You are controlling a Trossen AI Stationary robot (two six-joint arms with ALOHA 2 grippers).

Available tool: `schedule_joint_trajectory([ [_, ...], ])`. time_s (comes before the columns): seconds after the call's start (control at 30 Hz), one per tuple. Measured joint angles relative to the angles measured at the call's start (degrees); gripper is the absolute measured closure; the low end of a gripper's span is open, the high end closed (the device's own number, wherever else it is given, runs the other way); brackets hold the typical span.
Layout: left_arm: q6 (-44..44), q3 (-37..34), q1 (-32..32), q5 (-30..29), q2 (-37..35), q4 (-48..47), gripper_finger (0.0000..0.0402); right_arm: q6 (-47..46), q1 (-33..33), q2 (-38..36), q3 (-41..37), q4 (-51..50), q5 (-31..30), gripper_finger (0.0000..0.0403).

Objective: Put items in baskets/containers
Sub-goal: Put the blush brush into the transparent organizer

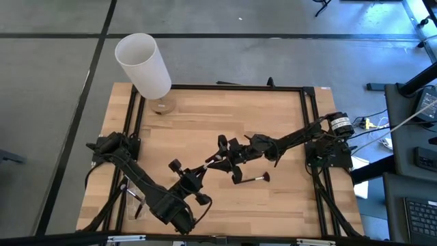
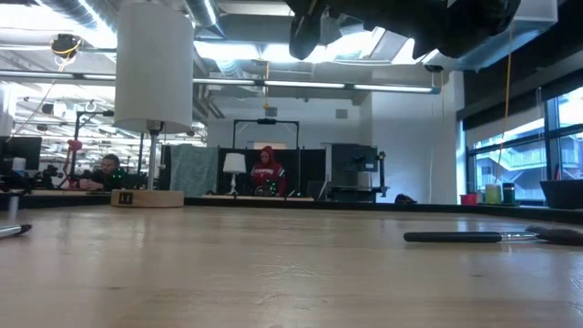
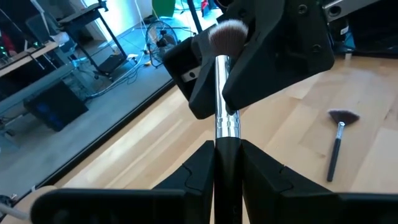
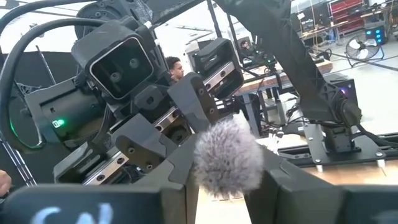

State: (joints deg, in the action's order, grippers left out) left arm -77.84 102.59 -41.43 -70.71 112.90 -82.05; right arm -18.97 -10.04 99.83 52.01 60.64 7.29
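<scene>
A makeup brush (image 3: 226,121) with a dark handle, silver ferrule and pale fluffy tuft (image 4: 227,155) hangs in the air over the middle of the table (image 1: 273,123), spanning both grippers. My left gripper (image 1: 196,174) is shut on its handle. My right gripper (image 1: 222,159) is part open around its head end. A fan-headed brush (image 1: 252,179) lies flat on the wood near the right gripper. A few more brushes (image 1: 133,198) lie by the left arm's base. I cannot make out the container. My left gripper pinches the brush's dark handle (image 3: 227,158) between its two fingers, just behind the ferrule. The brush runs along the fingers and sticks out ahead of them, clear of the table. My right gripper has its two fingers (image 3: 273,62) on either side of the brush's head, where the ferrule meets the tuft (image 3: 225,59). It comes from the table's right, facing the left gripper. The tuft pokes back between its fingers (image 4: 283,183).
A tall white cylinder (image 1: 143,65) stands on a round wooden base at the far left corner. A black frame (image 1: 239,87) runs round the table. People sit at desks in the room beyond the far edge (image 2: 266,169).
</scene>
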Motion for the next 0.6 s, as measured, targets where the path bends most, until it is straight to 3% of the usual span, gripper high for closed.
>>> schedule_joint_trajectory([
  [0.17,-0.2,0.0,0.0,0.0,0.0,0.0,0.0342,0.7,0.0,0.0,0.0,0.0,0.0,0.0312],
  [0.4,-0.4,0.0,0.2,-0.3,0.0,0.1,0.0329,1.8,-0.4,0.0,0.0,0.1,-0.2,0.0353],
  [0.6,0.2,0.0,0.3,0.8,0.0,-0.5,0.0318,3.2,-0.7,0.0,0.0,-0.2,-0.6,0.0344],
])
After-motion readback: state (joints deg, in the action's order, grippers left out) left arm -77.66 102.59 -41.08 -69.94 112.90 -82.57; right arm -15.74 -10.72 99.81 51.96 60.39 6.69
